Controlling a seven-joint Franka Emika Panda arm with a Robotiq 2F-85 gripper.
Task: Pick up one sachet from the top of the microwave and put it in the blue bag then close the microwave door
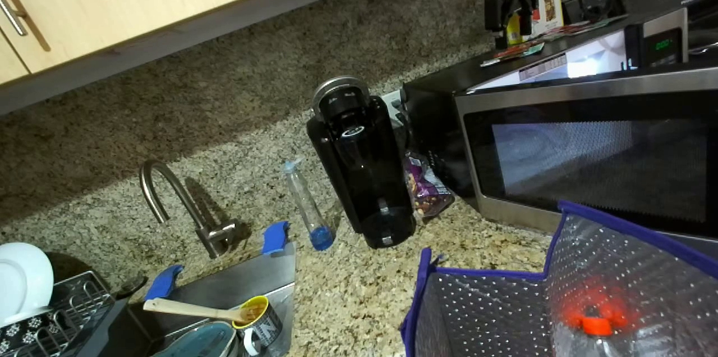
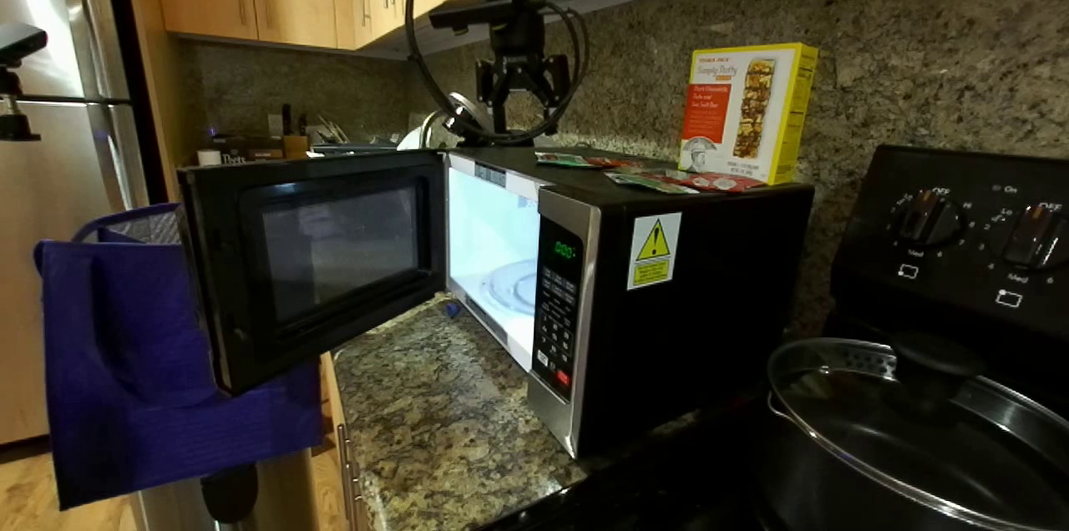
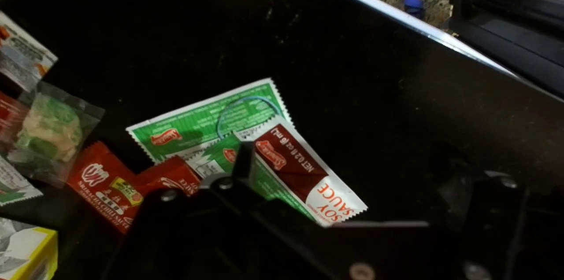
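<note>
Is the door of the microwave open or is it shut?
Open. In an exterior view the door stands angled out from the microwave, and its bright inside shows.

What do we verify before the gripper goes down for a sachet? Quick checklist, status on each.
1. Gripper open and empty: ok, jaws apart, nothing seen between them.
2. Green sachet lying free: not ok, the soy sauce sachet overlaps it in the wrist view.
3. Yellow-and-white box clear of the gripper: ok, it stands apart on top of the microwave in an exterior view.
4. Blue bag mouth open: ok.
5. Microwave door clear of the bag for closing later: cannot tell, it hides part of the bag in an exterior view.
6. Jaw height above the green sachet: cannot tell exactly.
</note>
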